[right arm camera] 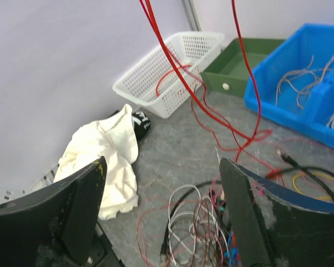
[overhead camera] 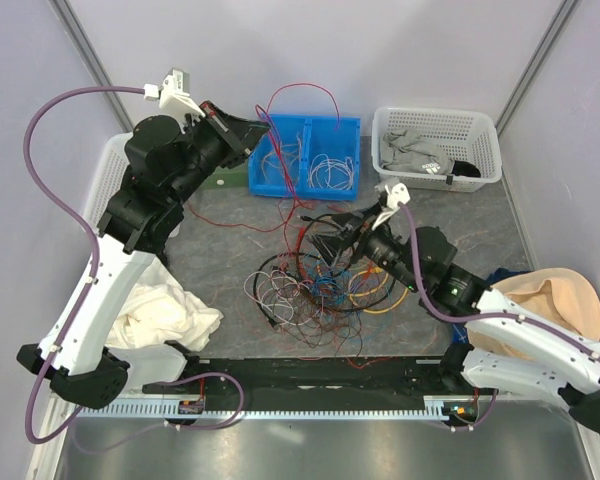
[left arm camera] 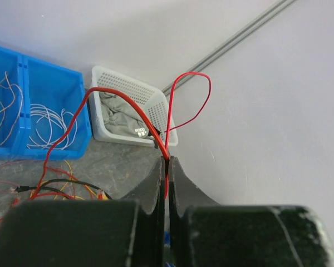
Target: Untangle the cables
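Red wire (left arm camera: 192, 73), light and limp, is pinched in the left gripper (left arm camera: 167, 162) beside the blue bin (overhead camera: 355, 160), while the right gripper (right arm camera: 162, 169) hangs spread over the central tangle (overhead camera: 315, 285), probably best gripped at a loose end.

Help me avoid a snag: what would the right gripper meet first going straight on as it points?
Probably the tangled cables on the table, just ahead of the open right gripper. The raised red cable crosses higher up. Depth is unclear, so the gripper might brush that first.
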Controlling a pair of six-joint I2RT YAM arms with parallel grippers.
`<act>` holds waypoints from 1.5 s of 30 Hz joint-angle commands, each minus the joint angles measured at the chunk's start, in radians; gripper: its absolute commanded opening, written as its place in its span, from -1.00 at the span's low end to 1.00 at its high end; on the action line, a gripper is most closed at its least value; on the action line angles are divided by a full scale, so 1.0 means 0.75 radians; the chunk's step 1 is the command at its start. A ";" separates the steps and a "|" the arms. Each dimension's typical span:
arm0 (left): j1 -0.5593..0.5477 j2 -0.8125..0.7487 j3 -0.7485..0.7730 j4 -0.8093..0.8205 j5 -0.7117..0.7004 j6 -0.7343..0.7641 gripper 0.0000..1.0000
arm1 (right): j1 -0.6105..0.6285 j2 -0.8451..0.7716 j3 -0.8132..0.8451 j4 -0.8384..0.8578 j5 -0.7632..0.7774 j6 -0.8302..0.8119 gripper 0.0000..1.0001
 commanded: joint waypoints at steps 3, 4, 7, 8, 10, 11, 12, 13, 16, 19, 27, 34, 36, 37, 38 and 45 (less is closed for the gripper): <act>-0.015 -0.007 0.020 -0.042 0.049 0.065 -0.96 | 0.003 0.198 0.163 0.232 -0.027 -0.040 0.96; -0.017 -0.007 0.018 -0.044 0.049 0.065 -0.97 | 0.007 0.250 0.178 0.246 -0.023 -0.040 0.96; -0.024 -0.009 0.009 -0.046 0.077 0.067 -0.97 | 0.011 0.365 0.247 0.271 0.022 -0.070 0.96; -0.024 -0.014 0.007 -0.046 0.081 0.067 -0.96 | 0.011 0.392 0.284 0.269 0.038 -0.079 0.96; -0.026 -0.018 0.003 -0.050 0.081 0.075 -0.97 | 0.013 0.457 0.313 0.269 0.087 -0.103 0.96; -0.026 -0.022 0.001 -0.052 0.075 0.077 -0.96 | 0.013 0.476 0.339 0.258 0.093 -0.111 0.94; -0.026 -0.030 0.001 -0.056 0.073 0.079 -0.96 | 0.011 0.490 0.350 0.252 0.098 -0.122 0.92; -0.026 -0.030 -0.001 -0.059 0.071 0.085 -0.97 | 0.011 0.513 0.358 0.250 0.104 -0.136 0.89; -0.026 -0.042 -0.003 -0.067 0.069 0.097 -0.97 | 0.011 0.525 0.338 0.275 0.118 -0.142 0.71; -0.026 -0.046 -0.019 -0.067 0.073 0.089 -0.97 | 0.011 0.551 0.341 0.291 0.108 -0.163 0.30; -0.026 -0.140 -0.150 -0.073 -0.031 0.124 -0.87 | 0.016 0.415 0.374 0.136 0.140 -0.169 -1.00; -0.026 -0.316 -0.412 -0.026 -0.117 0.167 0.11 | 0.013 0.190 0.599 -0.228 0.200 -0.201 -1.00; -0.026 -0.377 -0.502 -0.012 -0.137 0.159 0.33 | 0.013 0.169 0.662 -0.287 0.204 -0.206 -1.00; -0.026 -0.398 -0.532 -0.011 -0.146 0.157 0.50 | 0.013 0.167 0.723 -0.342 0.208 -0.210 -1.00; -0.026 -0.414 -0.589 -0.009 -0.148 0.157 0.57 | 0.013 0.171 0.754 -0.365 0.208 -0.210 -1.00; -0.026 -0.629 -0.970 0.301 -0.031 0.208 0.95 | 0.014 0.247 1.010 -0.506 0.126 -0.155 -1.00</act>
